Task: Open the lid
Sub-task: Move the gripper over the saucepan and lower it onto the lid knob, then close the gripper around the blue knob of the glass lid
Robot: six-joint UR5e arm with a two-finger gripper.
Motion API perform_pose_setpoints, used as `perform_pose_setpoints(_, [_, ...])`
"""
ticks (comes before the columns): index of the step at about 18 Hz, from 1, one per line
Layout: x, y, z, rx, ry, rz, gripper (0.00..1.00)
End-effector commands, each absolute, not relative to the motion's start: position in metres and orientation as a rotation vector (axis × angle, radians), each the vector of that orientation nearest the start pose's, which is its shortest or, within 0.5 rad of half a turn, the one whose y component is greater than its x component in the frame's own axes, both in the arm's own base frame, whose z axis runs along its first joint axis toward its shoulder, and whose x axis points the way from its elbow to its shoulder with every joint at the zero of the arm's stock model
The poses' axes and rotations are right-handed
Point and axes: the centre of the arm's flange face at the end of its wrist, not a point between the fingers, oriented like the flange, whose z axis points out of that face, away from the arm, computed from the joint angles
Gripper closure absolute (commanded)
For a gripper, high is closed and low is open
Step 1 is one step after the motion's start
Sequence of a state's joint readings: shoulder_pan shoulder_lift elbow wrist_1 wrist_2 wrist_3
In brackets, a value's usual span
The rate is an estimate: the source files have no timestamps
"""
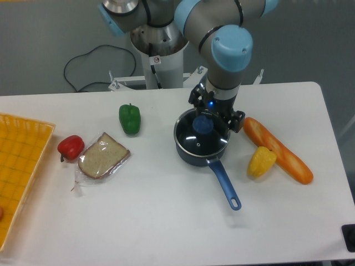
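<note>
The lid (201, 137) is a clear glass disc with a metal rim and a blue knob (202, 124). It lies flat on the dark blue saucepan (191, 157), whose long handle (224, 183) points toward the front right. My gripper (214, 114) hangs over the lid's far right part, just right of and behind the knob. Its jaws stand spread apart, and nothing is between them. The wrist hides the lid's far edge.
A baguette (276, 149) and a yellow pepper (261, 161) lie right of the saucepan. To the left lie a green pepper (129, 118), a wrapped bread slice (102, 155) and a red pepper (70, 147). A yellow basket (19, 166) sits at the left edge.
</note>
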State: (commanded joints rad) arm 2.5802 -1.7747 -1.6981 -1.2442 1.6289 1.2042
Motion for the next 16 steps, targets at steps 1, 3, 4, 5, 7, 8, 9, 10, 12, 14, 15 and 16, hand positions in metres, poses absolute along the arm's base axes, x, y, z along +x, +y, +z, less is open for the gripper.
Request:
perform_pose_setpoints(1, [-0.4,0.408,0.348,-3.188,0.326,0.04,0.0])
perform_pose_setpoints(3, [-0.4,0.41,0.346,-3.19,0.332,0.037,0.0])
perform_pose_setpoints(4, [-0.4,0.41,0.346,-3.191,0.335,0.038,0.0])
perform_pose_setpoints(5, [-0.399,0.41,0.345,-3.191,0.337,0.038,0.0])
perform_pose_setpoints(7, [-0.396,0.407,0.338,-3.19,0.339,0.038,0.0])
perform_pose_setpoints(8, [-0.394,0.406,0.333,-3.192,0.342,0.034,0.0])
perform_pose_setpoints(9, [-0.393,0.405,0.329,-3.192,0.342,0.031,0.0])
perform_pose_setpoints(10, [-0.391,0.404,0.324,-3.196,0.343,0.021,0.0])
perform_pose_setpoints(12, [-0.386,0.401,0.315,-3.201,0.344,0.005,0.0])
perform_pose_setpoints(14, [-0.385,0.399,0.311,-3.201,0.342,0.005,0.0])
perform_pose_setpoints(15, [-0.384,0.399,0.31,-3.2,0.344,0.002,0.0])
perform_pose_setpoints(16, [-0.383,0.399,0.308,-3.203,0.347,-0.004,0.0])
